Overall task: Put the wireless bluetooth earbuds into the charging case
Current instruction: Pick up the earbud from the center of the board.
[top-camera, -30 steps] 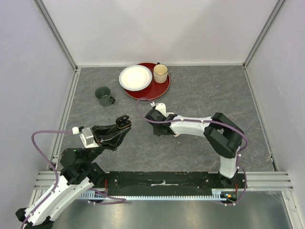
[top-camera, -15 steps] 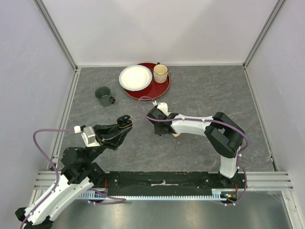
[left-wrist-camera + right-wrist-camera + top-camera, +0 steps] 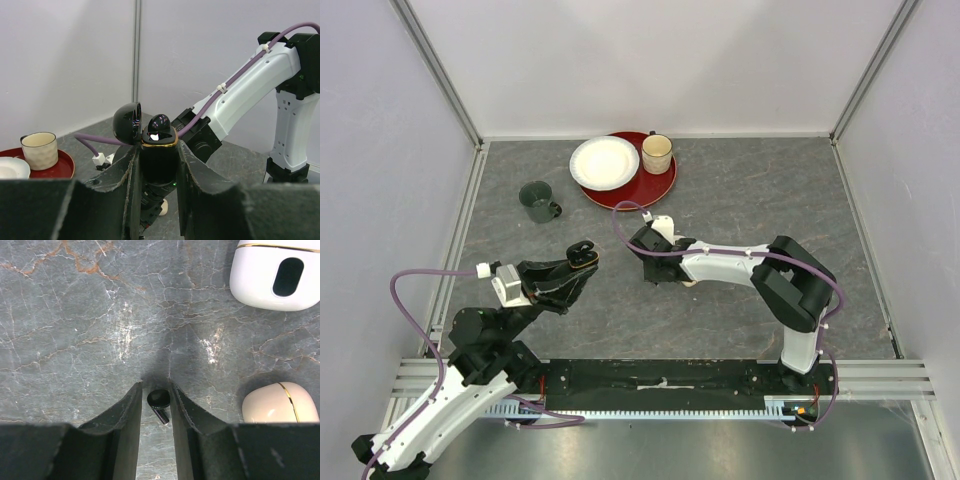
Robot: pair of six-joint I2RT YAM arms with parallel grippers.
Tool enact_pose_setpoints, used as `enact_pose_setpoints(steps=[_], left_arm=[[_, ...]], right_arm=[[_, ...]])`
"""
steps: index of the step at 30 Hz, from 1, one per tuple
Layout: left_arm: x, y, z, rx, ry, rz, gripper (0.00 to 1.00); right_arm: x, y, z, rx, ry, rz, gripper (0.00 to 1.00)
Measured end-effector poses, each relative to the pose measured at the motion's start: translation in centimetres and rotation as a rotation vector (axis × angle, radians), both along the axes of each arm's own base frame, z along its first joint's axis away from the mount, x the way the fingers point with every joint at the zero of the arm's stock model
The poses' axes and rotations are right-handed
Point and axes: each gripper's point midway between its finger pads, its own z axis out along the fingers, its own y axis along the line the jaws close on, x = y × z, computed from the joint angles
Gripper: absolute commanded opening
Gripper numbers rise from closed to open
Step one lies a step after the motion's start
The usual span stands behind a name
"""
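Overhead, the right arm is holding its wrist still, and the left arm is staying put at 8 o'clock on the table (image 3: 740, 190).

The right end effector (image 3: 156, 387) is reaching down to the table surface, its two fingers standing narrowly apart on either side of a black earbud (image 3: 159, 401). The earbud is lying on the stone-patterned top. A thin sliver of table is showing beside it, so the fingers are only bracketing it, not pinching it. A white case (image 3: 275, 275) with an empty dark slot is sitting at 1 o'clock from the earbud, and a closed beige case (image 3: 280, 407) at 3 o'clock.

The left end effector (image 3: 159, 147) is clenching a black charging case (image 3: 158, 165) and holding it above the table with its lid (image 3: 127, 122) swung open toward 10 o'clock. A glossy black dome, likely an earbud already seated, is showing at its mouth.

The fingers' placement suggests the right arm is lining up on the loose black earbud. The open case is waiting for it, and the insertion is not yet done.
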Motion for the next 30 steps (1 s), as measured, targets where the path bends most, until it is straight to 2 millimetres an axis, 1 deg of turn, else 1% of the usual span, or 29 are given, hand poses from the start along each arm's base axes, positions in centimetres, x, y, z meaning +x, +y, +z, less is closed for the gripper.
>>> enact_pose_setpoints(steps=[11,12,14,17,20,23,27,30], left_arm=[[0.0,0.0,0.2,-0.006,-0.004,-0.001,0.02],[-0.1,0.0,0.2,-0.007,-0.002,-0.002,0.02],[-0.1,0.0,0.2,-0.009,0.000,-0.003,0.02],[-0.1,0.0,0.2,-0.009,0.001,-0.004,0.02],[-0.1,0.0,0.2,-0.011,0.003,-0.005,0.02],[-0.1,0.0,0.2,-0.013,0.005,-0.007,0.02],[-0.1,0.0,0.2,-0.014,0.006,-0.007,0.02],[0.0,0.0,0.2,-0.014,0.009,-0.006,0.02]], right_arm=[[-0.4,-0.1,0.0,-0.024,-0.013,-0.006,0.36],[-0.4,-0.2,-0.1,-0.026,-0.012,-0.005,0.33],[-0.5,-0.2,-0.1,-0.028,-0.010,-0.004,0.32],[-0.5,-0.3,-0.1,-0.033,-0.008,-0.007,0.27],[-0.6,-0.3,-0.1,-0.035,-0.006,-0.008,0.19],[-0.6,-0.3,-0.1,-0.034,-0.005,-0.008,0.13],[-0.6,-0.3,0.1,-0.028,-0.007,-0.011,0.10],[-1.2,-0.9,0.3,-0.028,0.001,-0.011,0.07]])
